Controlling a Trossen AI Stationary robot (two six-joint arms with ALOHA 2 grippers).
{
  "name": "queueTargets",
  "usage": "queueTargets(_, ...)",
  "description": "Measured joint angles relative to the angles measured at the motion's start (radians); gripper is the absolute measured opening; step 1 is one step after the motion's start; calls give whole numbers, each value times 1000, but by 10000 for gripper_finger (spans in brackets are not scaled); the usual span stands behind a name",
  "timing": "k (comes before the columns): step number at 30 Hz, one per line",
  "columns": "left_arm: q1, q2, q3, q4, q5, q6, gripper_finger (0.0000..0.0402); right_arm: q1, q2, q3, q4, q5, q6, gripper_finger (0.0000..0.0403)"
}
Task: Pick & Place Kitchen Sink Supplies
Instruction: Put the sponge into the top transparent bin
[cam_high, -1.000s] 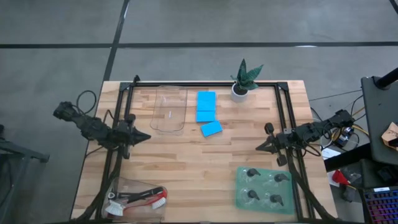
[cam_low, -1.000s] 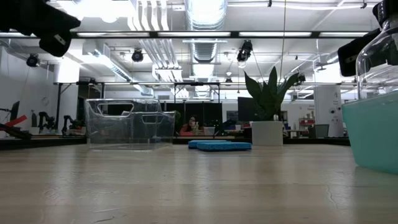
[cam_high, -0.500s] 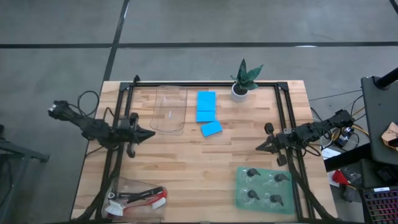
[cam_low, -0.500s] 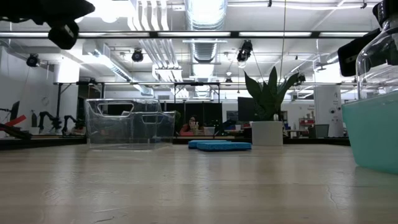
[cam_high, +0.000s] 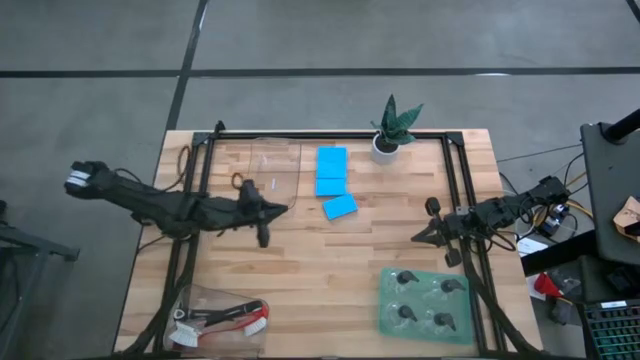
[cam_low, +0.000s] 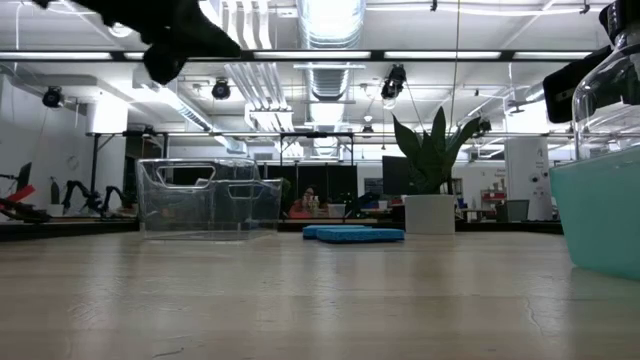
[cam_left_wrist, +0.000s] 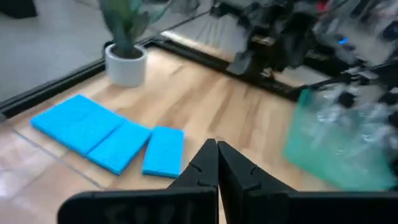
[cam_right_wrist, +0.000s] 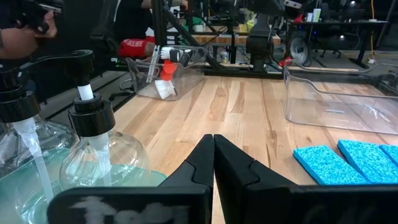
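Table (cam_high: 330, 265): pale wood planks, visible grain, smooth with a slight sheen in the low view. Frame rails (cam_high: 455, 170) on the table: black, matt, looked like metal. Sponges (cam_left_wrist: 118, 138): bright blue, matt, finely porous and rough on top. Empty tray (cam_right_wrist: 339, 99): clear hard plastic, glossy, with reflections along its rim. Pump bottles (cam_right_wrist: 93, 149): clear glossy bodies, black matt plastic tops. Bin around them: green, translucent, faintly shiny. Plant pot (cam_left_wrist: 125, 64): white, smooth, matt. Left gripper (cam_left_wrist: 216, 163) fingers: black, matt, plastic-looking, pressed together. Brush bristles (cam_right_wrist: 165, 87): white.
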Motion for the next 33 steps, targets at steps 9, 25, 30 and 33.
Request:
queueTargets(9,74,308,268,-75,44,95,31,0,0,0,0,0,0,8)
queueTargets(25,221,758,449,-18,99,234,201,0,0,0,0,0,0,8)
queueTargets(30,240,888,524,-10,140,267,202,0,0,0,0,0,0,8)
queueTargets(33,239,960,568,-31,148,326,202,0,0,0,0,0,0,8)
